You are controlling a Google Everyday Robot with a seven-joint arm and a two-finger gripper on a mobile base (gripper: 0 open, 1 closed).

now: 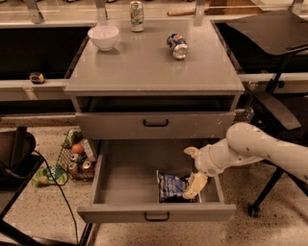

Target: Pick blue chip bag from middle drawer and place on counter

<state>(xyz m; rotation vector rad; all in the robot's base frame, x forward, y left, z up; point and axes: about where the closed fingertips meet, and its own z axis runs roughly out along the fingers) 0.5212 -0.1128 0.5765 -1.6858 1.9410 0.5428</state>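
The blue chip bag point(171, 186) lies flat in the front right part of the open middle drawer point(156, 212). My gripper point(192, 169) reaches in from the right on a white arm, inside the drawer, over the bag's right edge. Its cream fingers point(195, 185) stand spread, one touching or just above the bag's right side, the other up near the drawer's back. Nothing is held. The grey counter point(149, 67) tops the cabinet above.
On the counter stand a white bowl point(104, 37), an upright green can point(136, 9) and a blue soda can point(177, 45) lying on its side. The upper drawer point(155, 124) is closed. A wire basket with cans point(77, 158) sits on the floor left. An office chair point(276, 110) stands right.
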